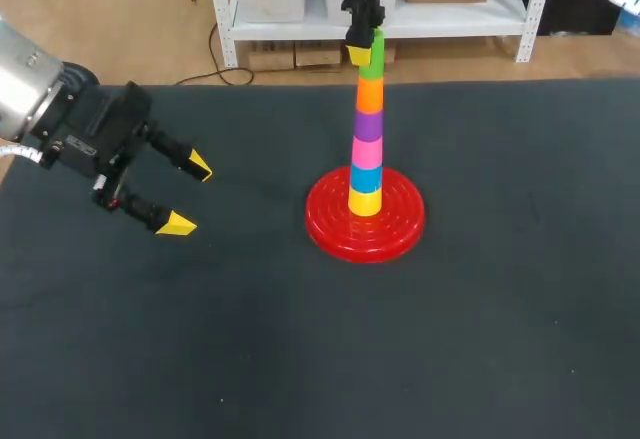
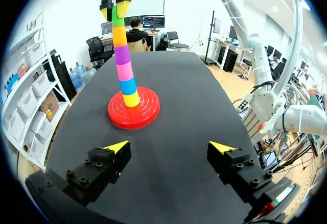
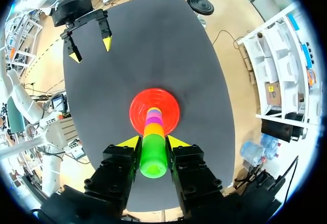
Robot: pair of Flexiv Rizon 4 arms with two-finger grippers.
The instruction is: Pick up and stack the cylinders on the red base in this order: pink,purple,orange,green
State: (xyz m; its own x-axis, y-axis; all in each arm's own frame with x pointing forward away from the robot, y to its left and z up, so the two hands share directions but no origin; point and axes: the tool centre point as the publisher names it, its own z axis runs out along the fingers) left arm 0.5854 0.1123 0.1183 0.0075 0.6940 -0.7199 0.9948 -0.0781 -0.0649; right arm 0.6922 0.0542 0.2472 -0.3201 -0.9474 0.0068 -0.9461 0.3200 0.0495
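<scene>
Nearest, the left gripper (image 1: 190,196) hangs over the table (image 1: 200,359) with its fingers spread wide and nothing between them, well apart from the red base (image 1: 330,224). On that base stands a tilted column: a yellow piece (image 1: 365,201), a blue piece (image 1: 366,177), then the pink cylinder (image 1: 367,149), purple cylinder (image 1: 369,122) and orange cylinder (image 1: 370,92). At the top the right gripper (image 1: 368,49) pinches the green cylinder (image 1: 376,51) from both sides, so this looks like the last placement; next it should seat the piece squarely, let go gently and lift straight up without nudging the leaning column.
</scene>
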